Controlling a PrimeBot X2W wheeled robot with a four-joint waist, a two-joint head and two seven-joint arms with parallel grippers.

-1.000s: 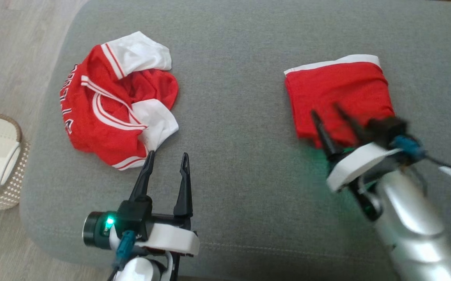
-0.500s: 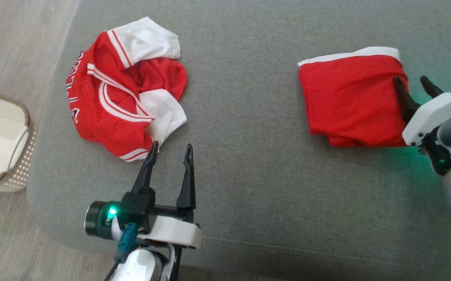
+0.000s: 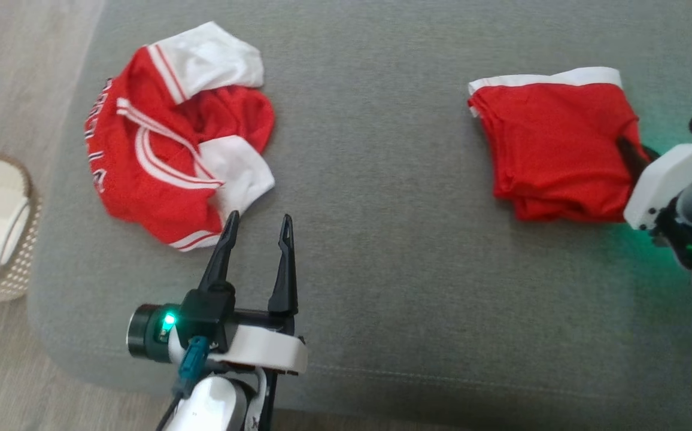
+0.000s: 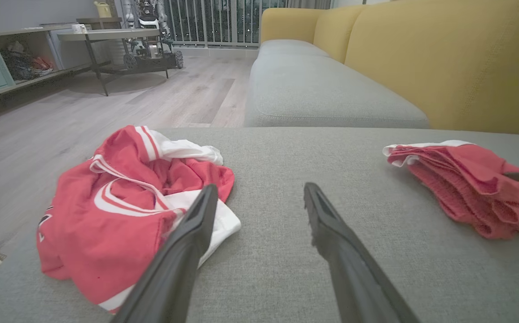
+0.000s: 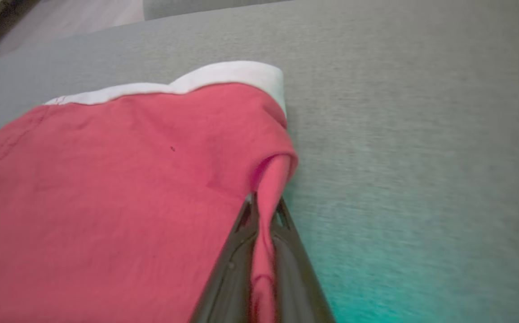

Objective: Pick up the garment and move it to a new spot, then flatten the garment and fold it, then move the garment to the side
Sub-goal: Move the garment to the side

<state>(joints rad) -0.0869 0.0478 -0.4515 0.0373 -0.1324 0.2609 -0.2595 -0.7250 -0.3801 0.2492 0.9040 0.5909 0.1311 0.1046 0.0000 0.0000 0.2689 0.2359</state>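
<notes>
Two garments on the grey sofa (image 3: 382, 239): folded garment (image 3: 555, 149), edge clenched in the right hand (image 5: 265, 202); crumpled garment (image 3: 172, 143) just beside the released left hand (image 3: 259, 222); wood floor (image 4: 107, 103) beyond.

A crumpled red-and-white jersey (image 3: 166, 155) lies near the left edge of the grey sofa seat (image 3: 382, 269), with a pale woven basket (image 3: 14, 281) beside it on the wooden floor (image 3: 17, 72).

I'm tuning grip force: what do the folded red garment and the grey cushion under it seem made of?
Folded red garment: thin, soft, matte knit, possibly mesh jersey; it pinches into a narrow ridge in the right gripper. Grey cushion: matte woven upholstery, judging by its fine heathered weave.
</notes>
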